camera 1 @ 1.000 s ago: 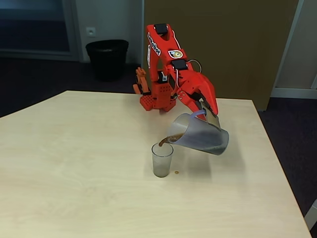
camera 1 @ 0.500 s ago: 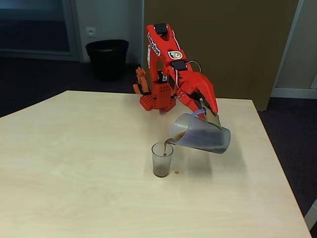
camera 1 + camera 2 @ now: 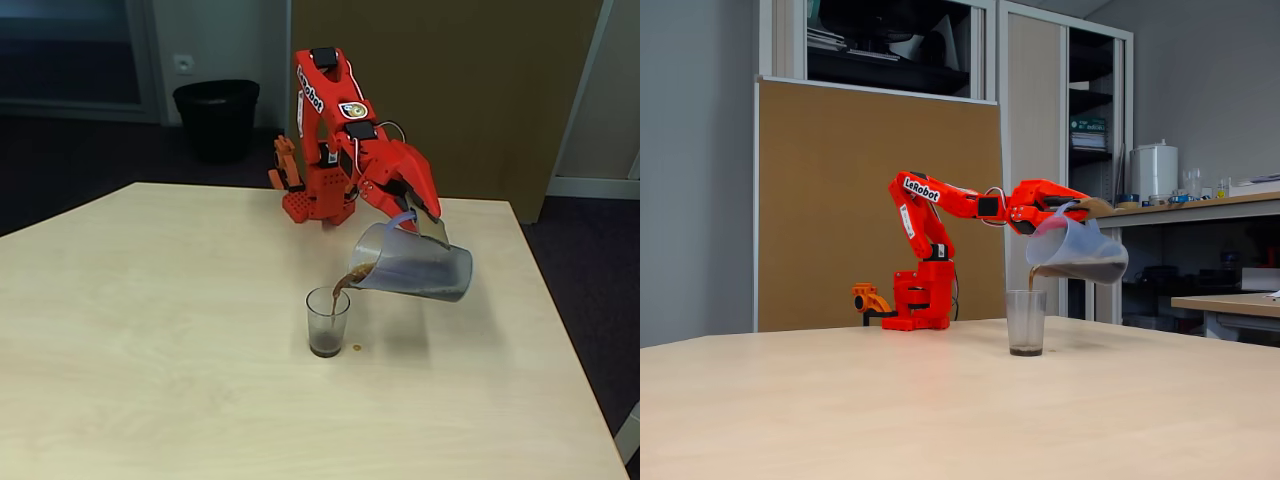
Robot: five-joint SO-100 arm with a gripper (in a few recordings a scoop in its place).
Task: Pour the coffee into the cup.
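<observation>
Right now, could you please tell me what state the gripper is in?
Gripper: closed on the handle of the tilted jug, which is pouring coffee into the cup.

"LeRobot" on the red arm (image 3: 940,195)
</observation>
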